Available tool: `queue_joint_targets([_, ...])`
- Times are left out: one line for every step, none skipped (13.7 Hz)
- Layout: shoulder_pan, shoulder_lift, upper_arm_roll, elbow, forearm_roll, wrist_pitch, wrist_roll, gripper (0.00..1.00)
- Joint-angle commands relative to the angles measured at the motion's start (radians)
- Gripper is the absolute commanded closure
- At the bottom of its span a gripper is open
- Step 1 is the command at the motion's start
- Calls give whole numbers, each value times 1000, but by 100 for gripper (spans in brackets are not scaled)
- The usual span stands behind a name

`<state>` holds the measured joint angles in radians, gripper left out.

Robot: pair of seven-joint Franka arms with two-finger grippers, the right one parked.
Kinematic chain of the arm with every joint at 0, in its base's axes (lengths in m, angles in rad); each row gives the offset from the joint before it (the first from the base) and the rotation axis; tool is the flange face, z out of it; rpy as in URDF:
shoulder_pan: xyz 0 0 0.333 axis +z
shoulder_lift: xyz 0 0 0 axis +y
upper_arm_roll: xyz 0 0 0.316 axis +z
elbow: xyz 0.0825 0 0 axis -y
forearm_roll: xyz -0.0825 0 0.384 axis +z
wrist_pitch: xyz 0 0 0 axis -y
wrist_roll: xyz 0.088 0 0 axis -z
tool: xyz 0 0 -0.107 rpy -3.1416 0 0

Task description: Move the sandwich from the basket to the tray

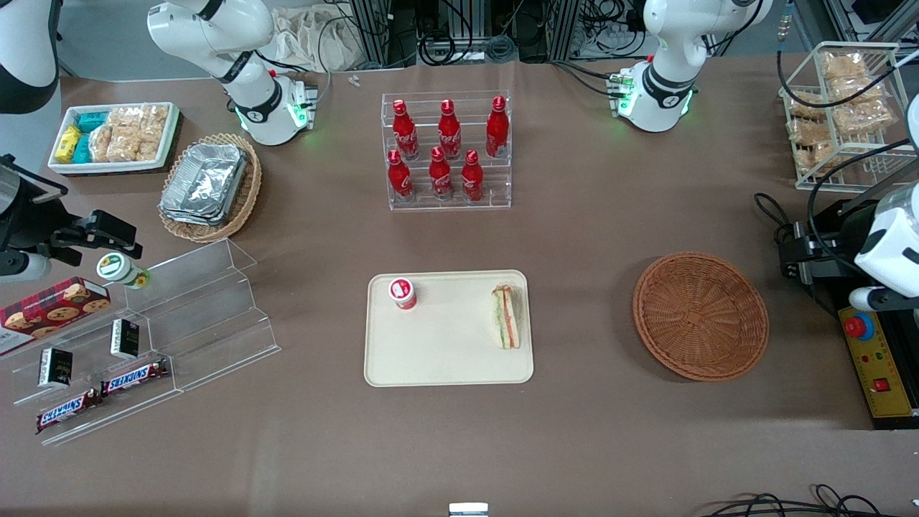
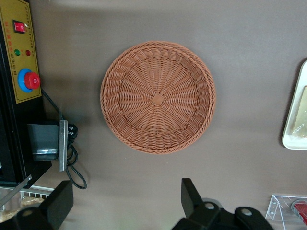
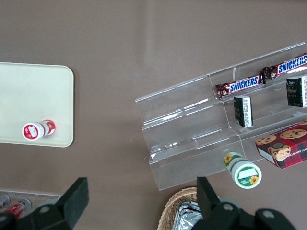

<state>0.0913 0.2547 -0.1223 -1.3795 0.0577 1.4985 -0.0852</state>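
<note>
The sandwich (image 1: 506,317) lies on the cream tray (image 1: 445,359), near the tray edge that faces the basket, with its striped filling edge up. The round reddish-brown basket (image 1: 700,316) sits on the table with nothing in it and fills the middle of the left wrist view (image 2: 158,96). My gripper (image 2: 125,187) hangs high over the table at the working arm's end, farther from the front camera than the basket. It is open, with only bare tabletop between its black fingers (image 2: 189,196). A corner of the tray (image 2: 292,129) shows in the left wrist view.
A small red-capped bottle (image 1: 403,293) stands on the tray. A clear rack of red bottles (image 1: 449,151) stands farther back. A yellow emergency-stop box (image 1: 872,359) and a wire rack of snack packets (image 1: 840,115) flank the basket. A stepped clear shelf (image 1: 179,316) lies toward the parked arm.
</note>
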Motion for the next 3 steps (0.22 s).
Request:
queue_joint_targets([-5,-14,17,-13,-24,9,7,0])
queue_joint_targets([-5,-14,17,-12,-24,9,13,0])
queue_joint_targets([-5,-11,17,-9,-22,9,15,0])
